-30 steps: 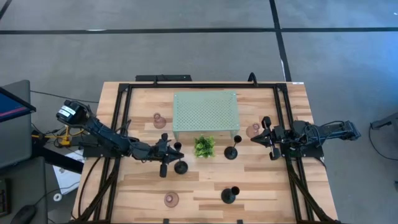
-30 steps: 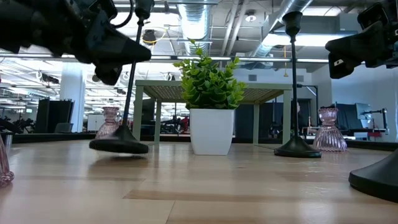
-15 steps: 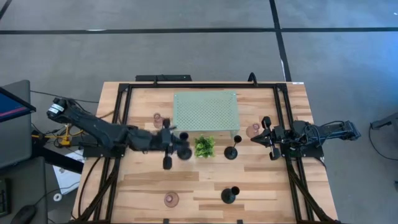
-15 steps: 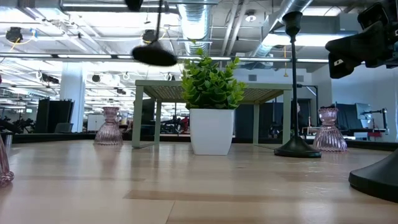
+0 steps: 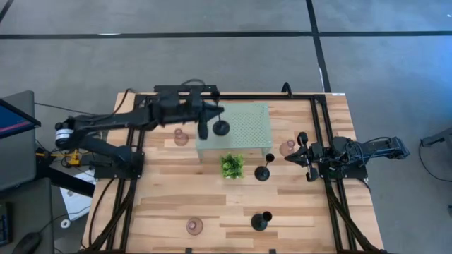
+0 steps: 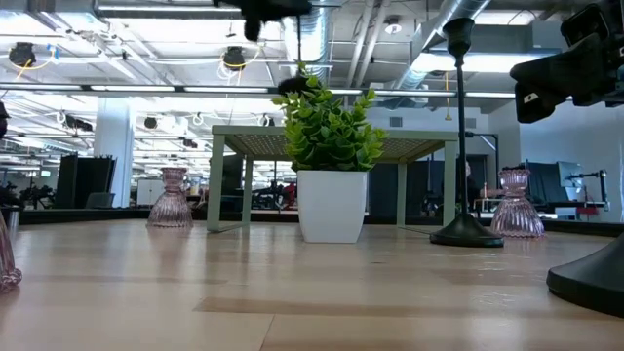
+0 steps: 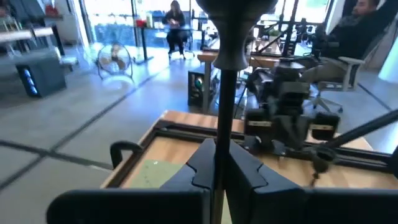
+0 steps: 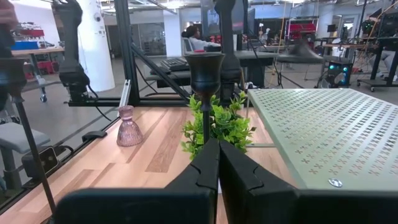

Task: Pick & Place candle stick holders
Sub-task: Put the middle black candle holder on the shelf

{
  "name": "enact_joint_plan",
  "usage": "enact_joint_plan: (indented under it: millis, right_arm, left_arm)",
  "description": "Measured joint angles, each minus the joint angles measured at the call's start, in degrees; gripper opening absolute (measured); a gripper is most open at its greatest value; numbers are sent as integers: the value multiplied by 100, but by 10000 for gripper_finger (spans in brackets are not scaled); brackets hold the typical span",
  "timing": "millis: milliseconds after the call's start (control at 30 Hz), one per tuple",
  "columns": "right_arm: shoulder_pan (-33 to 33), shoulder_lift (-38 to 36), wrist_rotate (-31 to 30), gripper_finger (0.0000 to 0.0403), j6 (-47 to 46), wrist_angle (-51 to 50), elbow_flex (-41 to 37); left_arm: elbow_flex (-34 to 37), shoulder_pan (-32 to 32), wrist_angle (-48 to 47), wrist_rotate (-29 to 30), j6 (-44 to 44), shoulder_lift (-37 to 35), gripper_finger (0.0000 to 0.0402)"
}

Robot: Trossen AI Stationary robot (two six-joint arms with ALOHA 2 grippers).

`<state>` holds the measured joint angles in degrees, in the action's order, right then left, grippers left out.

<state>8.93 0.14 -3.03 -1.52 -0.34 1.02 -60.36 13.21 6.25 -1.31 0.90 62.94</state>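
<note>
a potted green plant [image 6: 331, 127] in a white pot stands mid-table. behind it is a mint-green stand [image 6: 331, 136]. left of the plant sits a pink glass holder [image 6: 172, 198]; right of it a tall black holder [image 6: 463, 127], then another pink glass holder [image 6: 517, 205]. above the plant hangs a dark round base [image 6: 292, 86]. a dark gripper body [image 6: 570, 63] shows upper right of the plant.

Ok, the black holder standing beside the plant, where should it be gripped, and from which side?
Grip the black holder on its thin stem, midway between base and cup. It stands upright with the plant on its left-arm side, so come level from the right, where the right gripper waits. The left gripper holds a second black holder.
</note>
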Motion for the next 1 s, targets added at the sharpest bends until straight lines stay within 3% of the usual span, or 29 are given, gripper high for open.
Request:
enact_joint_plan:
  millis: [333,1000]
  right_arm:
    - [-2,0,0,0,2,-2,0]
    - [-2,2,0,0,2,-3,0]
  left_arm:
    - [-768,999,536,-667,-30,1409,14]
    - [-729,1115,859,-382,188,1914,14]
